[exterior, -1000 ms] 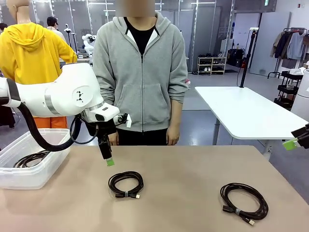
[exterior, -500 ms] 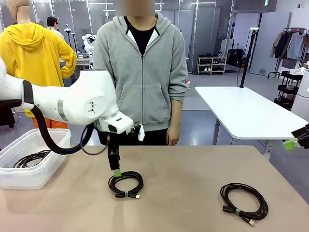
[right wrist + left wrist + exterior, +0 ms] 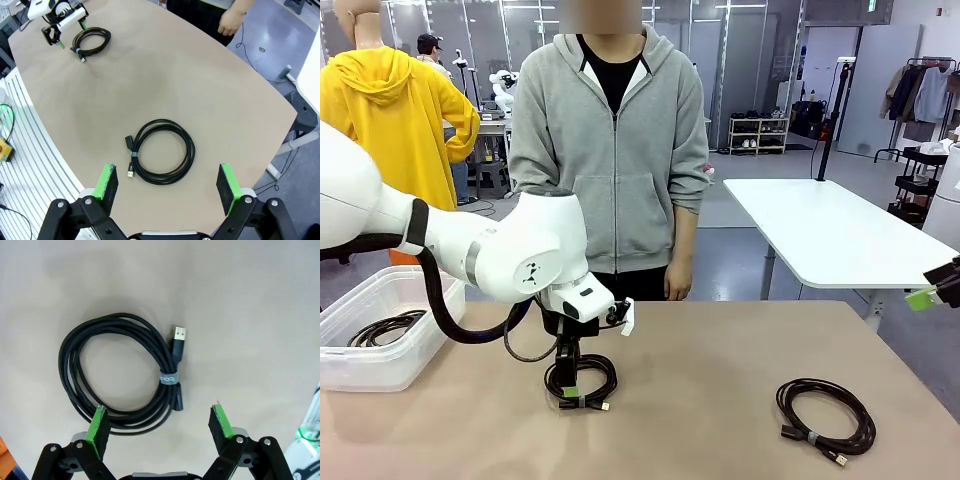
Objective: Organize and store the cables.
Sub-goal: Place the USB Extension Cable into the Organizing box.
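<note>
Over the near-left part of the table (image 3: pixel 720 350), the left gripper (image 3: pixel 570 388) points straight down at the smaller cable coil (image 3: pixel 610 380), its jaws spread wide and nothing caught between them. From its wrist camera, the left gripper (image 3: pixel 159 415) has one green pad (image 3: pixel 99 424) over the near edge of this coil (image 3: pixel 168 378) and the other pad out over bare table beyond the plug ends. The bundle's near arc, with its grey band, lies between the two pads. Whether a pad is touching the cord, I cannot tell.

Farther left, at the table's edge, sits a clear plastic bin (image 3: pixel 370 365) with another black coil (image 3: pixel 380 328) lying inside.

Over on the right, the larger coil (image 3: pixel 786 402) lies flat on the table, well apart from the smaller one. The right gripper (image 3: pixel 925 295) sits at the picture's right edge, above and beyond that corner. Its wrist camera shows the right gripper (image 3: pixel 167 182) with jaws fully apart and empty, looking down on the larger coil (image 3: pixel 190 150), with the smaller one (image 3: pixel 106 39) far off beside the other arm.

Across the table stands a person (image 3: pixel 610 150) in a grey hoodie, arms hanging, one hand (image 3: pixel 675 285) at the far edge.
</note>
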`<action>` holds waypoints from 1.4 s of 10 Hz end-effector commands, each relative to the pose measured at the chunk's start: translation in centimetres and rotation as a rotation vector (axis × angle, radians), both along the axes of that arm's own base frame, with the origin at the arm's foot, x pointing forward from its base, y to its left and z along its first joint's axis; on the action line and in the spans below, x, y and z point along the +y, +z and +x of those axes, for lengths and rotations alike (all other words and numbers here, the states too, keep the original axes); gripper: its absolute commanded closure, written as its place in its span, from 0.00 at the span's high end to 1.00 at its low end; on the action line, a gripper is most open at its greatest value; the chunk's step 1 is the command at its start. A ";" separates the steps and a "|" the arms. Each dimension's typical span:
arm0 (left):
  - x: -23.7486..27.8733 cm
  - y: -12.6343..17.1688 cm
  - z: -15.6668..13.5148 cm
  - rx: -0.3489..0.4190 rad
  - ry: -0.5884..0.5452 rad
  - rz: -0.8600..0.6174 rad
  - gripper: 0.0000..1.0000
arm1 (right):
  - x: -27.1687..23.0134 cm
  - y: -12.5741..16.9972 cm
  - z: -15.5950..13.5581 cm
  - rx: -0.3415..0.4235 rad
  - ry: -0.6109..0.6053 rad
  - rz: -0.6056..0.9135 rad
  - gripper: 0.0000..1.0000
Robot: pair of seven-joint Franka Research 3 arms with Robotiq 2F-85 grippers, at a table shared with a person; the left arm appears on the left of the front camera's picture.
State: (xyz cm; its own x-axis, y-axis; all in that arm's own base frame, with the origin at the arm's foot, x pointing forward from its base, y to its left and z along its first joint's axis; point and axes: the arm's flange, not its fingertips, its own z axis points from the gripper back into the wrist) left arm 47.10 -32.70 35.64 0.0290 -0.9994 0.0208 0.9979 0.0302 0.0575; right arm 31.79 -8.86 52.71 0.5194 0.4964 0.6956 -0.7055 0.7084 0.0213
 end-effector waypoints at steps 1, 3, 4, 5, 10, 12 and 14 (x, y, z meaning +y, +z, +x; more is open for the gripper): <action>-0.1 -0.7 1.3 -0.018 -0.031 -0.017 1.00 | 0.1 -0.1 0.1 0.009 -0.012 -0.014 1.00; -0.8 -2.4 2.1 0.023 -0.043 -0.020 1.00 | 0.1 -0.1 0.1 0.009 -0.012 -0.014 1.00; -1.1 -3.2 2.4 0.038 -0.044 -0.033 1.00 | 0.1 -0.1 0.1 0.009 -0.012 -0.014 1.00; -1.3 -3.7 2.5 0.047 -0.052 -0.018 1.00 | 0.1 -0.1 0.1 0.009 -0.012 -0.014 1.00; -1.2 -4.4 2.5 0.046 -0.030 0.034 0.33 | 0.1 -0.1 0.1 0.009 -0.012 -0.014 1.00; -1.3 -4.5 2.5 0.070 -0.035 0.027 0.00 | 0.1 -0.1 0.1 0.009 -0.012 -0.014 1.00; -1.5 -4.4 2.5 0.083 -0.046 0.019 0.14 | 0.1 -0.1 0.1 0.009 -0.012 -0.014 1.00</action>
State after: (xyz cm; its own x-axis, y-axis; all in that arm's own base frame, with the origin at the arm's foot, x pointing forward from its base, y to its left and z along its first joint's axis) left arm 49.28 -34.01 30.90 -0.0079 -0.9999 0.0083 0.9999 -0.0079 -0.0065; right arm 31.79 -8.86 52.70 0.5195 0.4968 0.6952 -0.7056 0.7083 0.0211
